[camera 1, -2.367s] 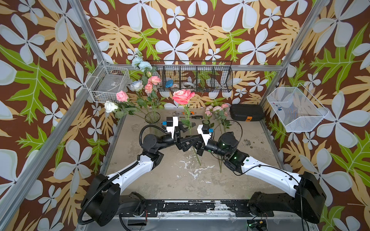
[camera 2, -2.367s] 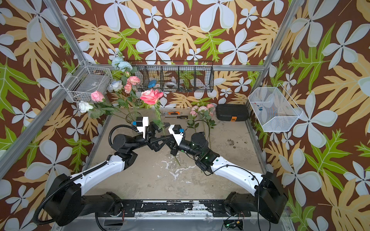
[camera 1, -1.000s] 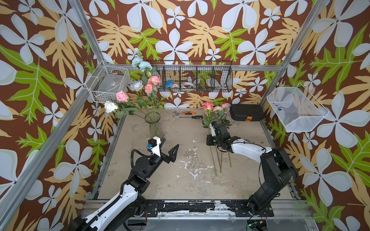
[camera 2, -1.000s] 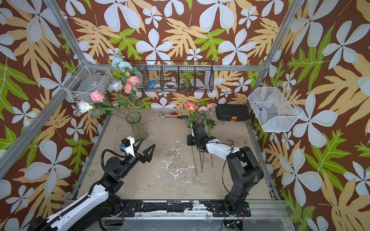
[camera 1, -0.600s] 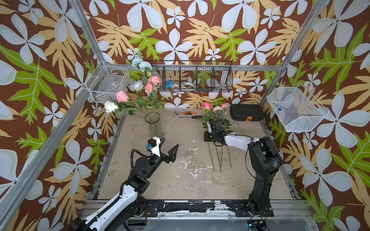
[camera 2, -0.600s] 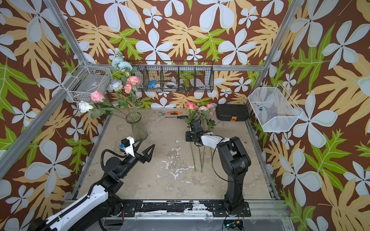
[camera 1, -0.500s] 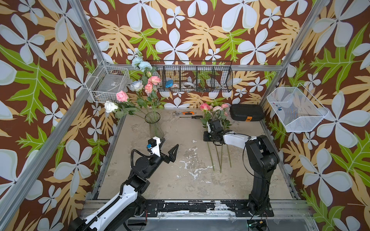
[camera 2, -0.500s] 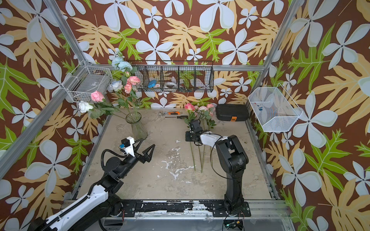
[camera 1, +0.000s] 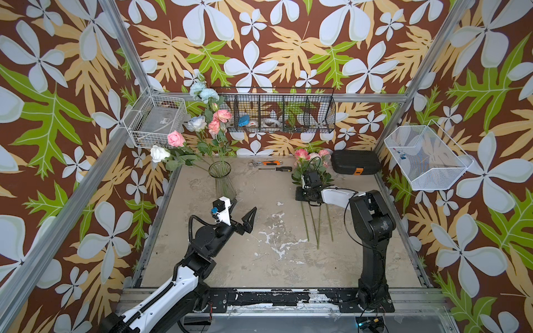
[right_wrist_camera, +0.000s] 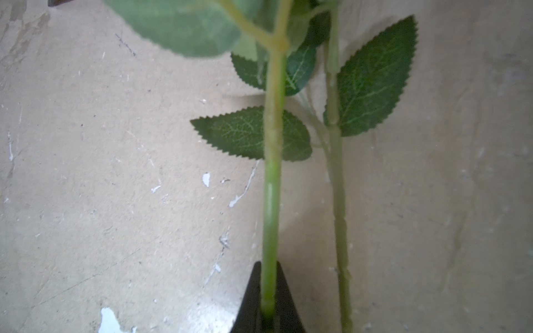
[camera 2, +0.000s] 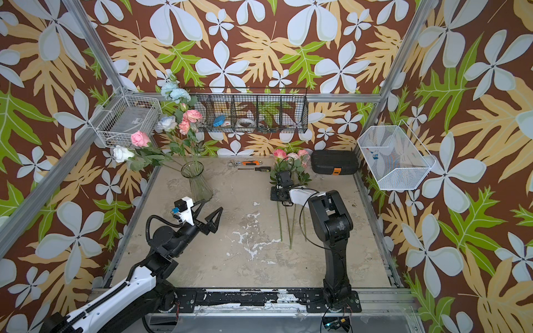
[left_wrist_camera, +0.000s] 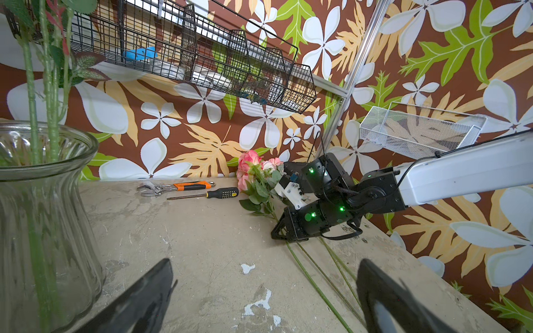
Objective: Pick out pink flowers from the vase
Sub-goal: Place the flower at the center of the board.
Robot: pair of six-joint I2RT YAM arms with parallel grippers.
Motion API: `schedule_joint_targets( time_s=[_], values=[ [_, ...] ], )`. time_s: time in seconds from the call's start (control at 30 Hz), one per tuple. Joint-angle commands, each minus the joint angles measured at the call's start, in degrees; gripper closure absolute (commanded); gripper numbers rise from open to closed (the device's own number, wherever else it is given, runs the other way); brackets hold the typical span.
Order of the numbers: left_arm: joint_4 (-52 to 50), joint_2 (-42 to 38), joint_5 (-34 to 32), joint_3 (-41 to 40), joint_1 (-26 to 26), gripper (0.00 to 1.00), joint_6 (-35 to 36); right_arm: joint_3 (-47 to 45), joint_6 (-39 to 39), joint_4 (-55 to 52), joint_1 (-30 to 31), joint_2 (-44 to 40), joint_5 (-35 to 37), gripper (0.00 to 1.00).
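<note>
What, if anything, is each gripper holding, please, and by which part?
The right gripper is shut on a pink flower, gripping its green stem on the bare part below the leaves. The left gripper is open and holds nothing.

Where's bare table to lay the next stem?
Free: middle of the beige tabletop, between the clear ribbed glass vase and the laid pink artificial flowers, and the strip along the near edge. Crowded: far right, flowers beside the black case; orange-handled wrench and black screwdriver along the far edge.

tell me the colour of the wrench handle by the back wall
Orange; the wrench handle shows best in the left wrist view.
</note>
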Motion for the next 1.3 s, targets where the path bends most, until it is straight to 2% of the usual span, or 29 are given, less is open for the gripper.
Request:
schedule_joint_targets(
  time_s=[0.0,0.43,0.77,1.27],
  values=[
    [0.44,-0.39,-0.83,-0.24,0.16,0.00,0.34,-0.28,0.86,-5.07,-0.69,0.60,4.27,1.00],
    [0.80,-0.62,-1.33,-0.41,0.16,0.00,0.11,-2.65,-0.94,-5.04,-1.14,-4.70,6.31,1.00],
    [0.76,-0.87,-1.17,-0.28,0.16,0.00,-0.11,-5.19,-3.16,-3.63,1.37,-9.74,9.76,1.00],
    [0.89,-0.72,-0.82,-0.40,0.16,0.00,-0.55,-2.18,-3.98,-4.83,3.15,-5.04,5.95,1.00]
  ],
)
